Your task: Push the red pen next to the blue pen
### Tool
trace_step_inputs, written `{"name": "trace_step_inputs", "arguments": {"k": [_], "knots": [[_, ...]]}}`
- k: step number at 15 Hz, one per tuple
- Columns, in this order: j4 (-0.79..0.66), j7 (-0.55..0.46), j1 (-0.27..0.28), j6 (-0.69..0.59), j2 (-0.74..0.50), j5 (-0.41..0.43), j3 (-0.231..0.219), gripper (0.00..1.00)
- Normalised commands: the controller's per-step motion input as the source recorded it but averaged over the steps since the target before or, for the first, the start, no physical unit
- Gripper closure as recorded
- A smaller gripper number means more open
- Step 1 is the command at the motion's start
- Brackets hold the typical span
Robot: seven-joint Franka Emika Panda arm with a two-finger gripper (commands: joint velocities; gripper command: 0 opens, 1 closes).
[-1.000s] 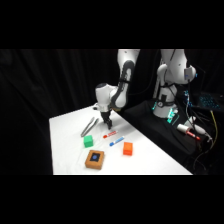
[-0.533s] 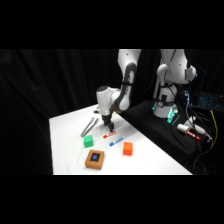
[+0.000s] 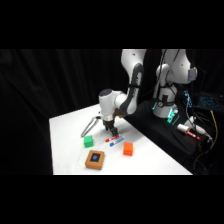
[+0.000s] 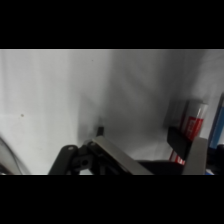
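Observation:
The red pen [image 3: 112, 138] lies mid-table, close beside and roughly parallel to the blue pen [image 3: 117, 143]. My gripper [image 3: 108, 131] hangs low just behind the red pen, on its far left side. In the wrist view the red pen [image 4: 194, 121] shows at the right, right behind one dark fingertip [image 4: 178, 139]. A strip of the blue pen [image 4: 219, 125] shows at the right edge. The gripper [image 4: 140, 136] is open, with only bare table between its fingers.
Metal tongs [image 3: 90, 125] lie left of the gripper. A green cube [image 3: 88, 141] sits left of the pens, an orange cube [image 3: 128, 148] to their right, and a brown box with a blue square [image 3: 95, 159] nearer the front. The arm's base [image 3: 167, 102] stands at the upper right.
The gripper has moved down and a little to the right, closer to the red pen. The cubes, box and tongs have not moved.

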Motion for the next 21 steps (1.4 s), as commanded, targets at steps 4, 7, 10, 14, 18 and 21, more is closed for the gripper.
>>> {"name": "trace_step_inputs", "arguments": {"k": [4,7,10,14,18,21], "knots": [[0.00,0.15,0.075,0.02,0.01,-0.137,0.014,0.00],[-0.01,0.14,0.060,0.00,-0.02,-0.128,0.028,0.00],[-0.03,0.17,0.094,-0.02,-0.04,-0.148,0.013,0.00],[-0.06,0.19,0.110,-0.02,-0.07,-0.163,0.000,0.00],[-0.04,0.14,-0.020,-0.25,-0.20,-0.057,0.042,0.00],[-0.08,0.06,-0.097,-0.43,-0.48,-0.003,0.054,0.00]]}}
